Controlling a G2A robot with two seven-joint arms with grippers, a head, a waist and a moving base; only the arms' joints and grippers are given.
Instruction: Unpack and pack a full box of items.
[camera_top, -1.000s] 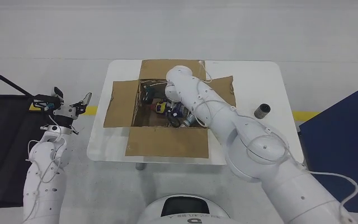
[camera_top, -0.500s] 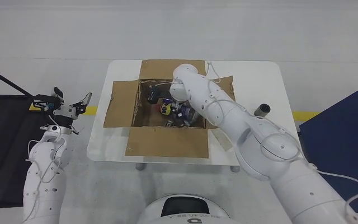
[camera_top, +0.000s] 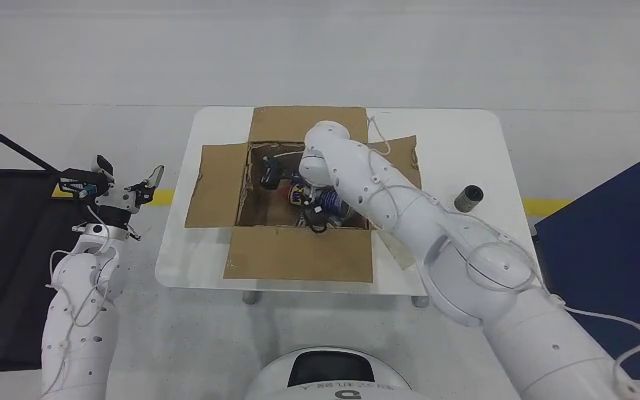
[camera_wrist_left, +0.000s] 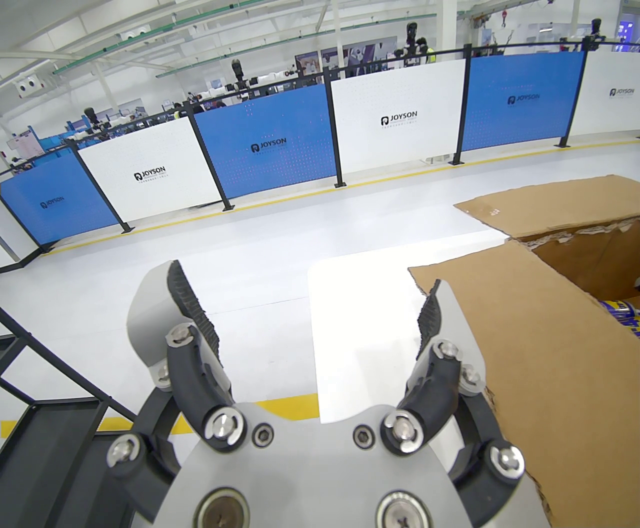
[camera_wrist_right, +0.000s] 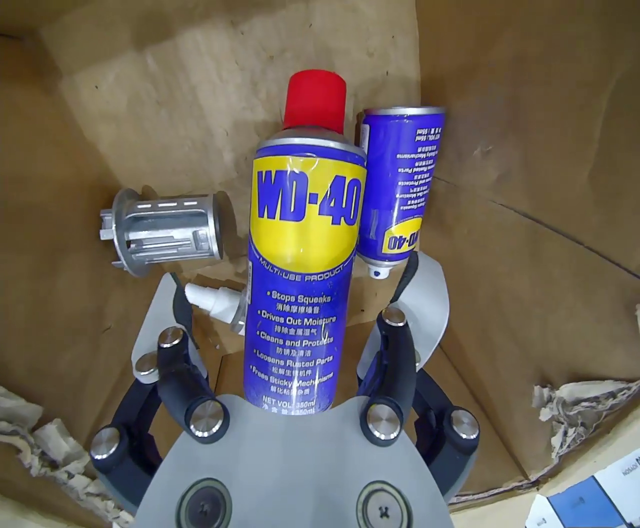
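- Shifted over the last second: the right arm, swung a little across the open cardboard box (camera_top: 300, 255). The left arm is unchanged.
- Large spray can (camera_wrist_right: 302, 240), red-capped: found inside the box, lying lengthwise between the jaws of the right gripper (camera_wrist_right: 296, 282).
- Right gripper: spread wide, with a gap seen on each side of the can and nothing clamped. The straddle is judged to be a line-up for a grasp across the can's body, so that it can be lifted out.
- Small spray can (camera_wrist_right: 400, 190): laid just beside the large one, nozzle near one finger. A snag on closing is judged possible.
- Metal cylinder part (camera_wrist_right: 165, 225) and white-nozzled bottle (camera_wrist_right: 210, 300): on the other side, the bottle partly hidden by the large can.
- Left gripper (camera_wrist_left: 305, 290): held beyond the table (camera_top: 470, 140) edge, jaws wide apart and empty, judged parked.
- Dark cylinder (camera_top: 468, 196): stood on the table beside the box.
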